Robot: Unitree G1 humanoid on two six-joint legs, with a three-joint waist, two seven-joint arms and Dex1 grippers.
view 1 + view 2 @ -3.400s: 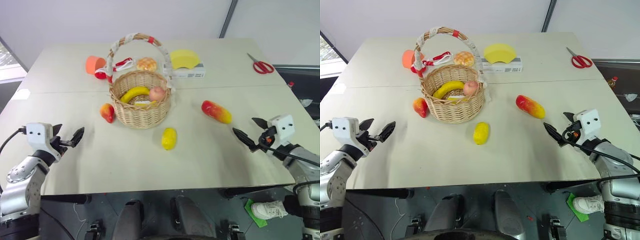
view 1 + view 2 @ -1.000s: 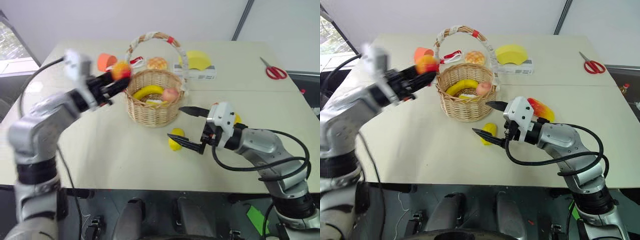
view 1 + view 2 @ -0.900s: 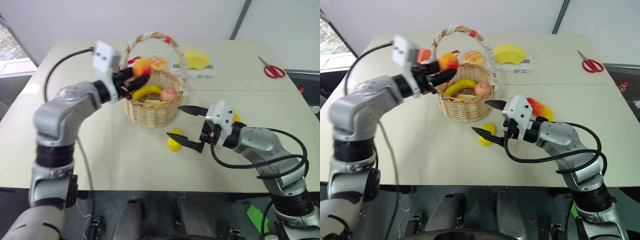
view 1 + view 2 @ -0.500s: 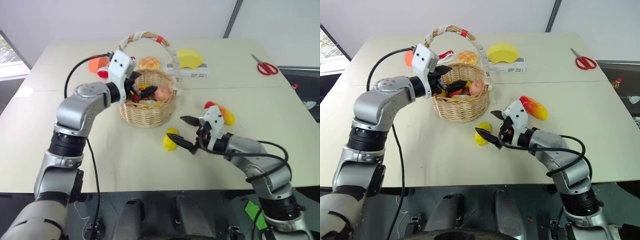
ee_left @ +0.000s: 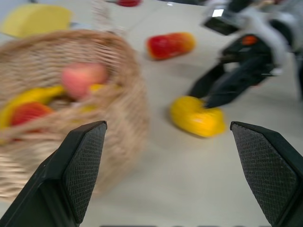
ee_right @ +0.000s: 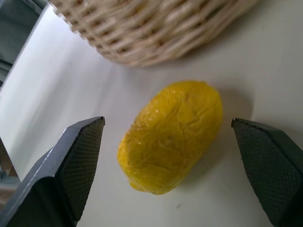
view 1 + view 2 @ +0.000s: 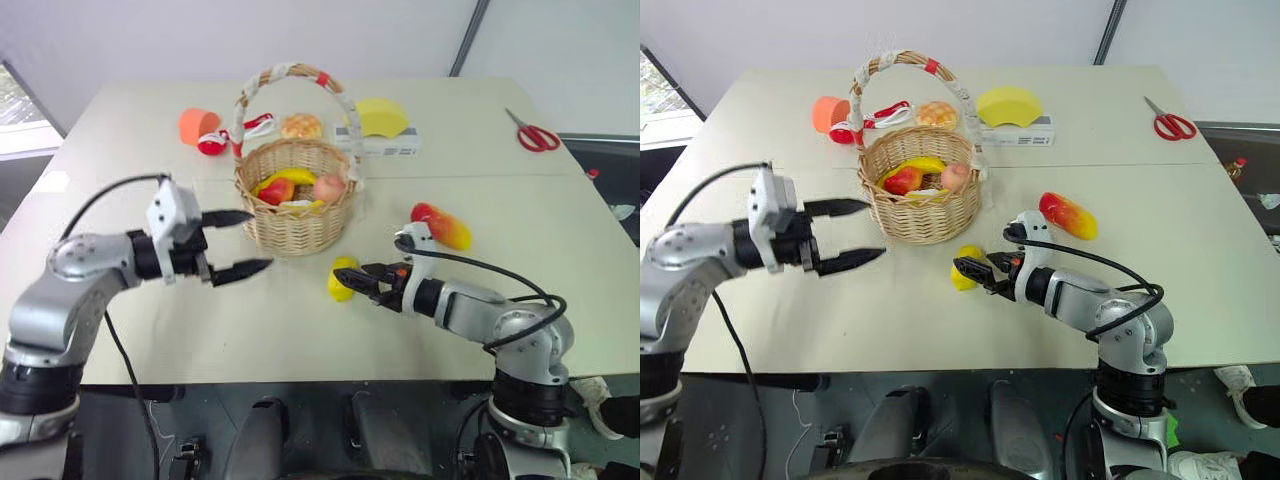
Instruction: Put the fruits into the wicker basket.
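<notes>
Beige table [image 7: 120, 130], seam across; grey wall [image 7: 200, 30].

I count five fruits: pear [image 7: 275, 190], banana [image 7: 288, 176], apple [image 7: 327, 188], lemon [image 7: 342, 279], mango [image 7: 441, 225]. One basket [image 7: 295, 222], one scissors [image 7: 533, 133], one orange cup [image 7: 196, 124], one bun [image 7: 301, 125].

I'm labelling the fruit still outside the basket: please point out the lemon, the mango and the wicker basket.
lemon [image 6: 173, 135], right wrist view, middle of its skin
mango [image 7: 1068, 216], right eye view, mid-body
wicker basket [image 7: 297, 220], left eye view, front wall
</notes>
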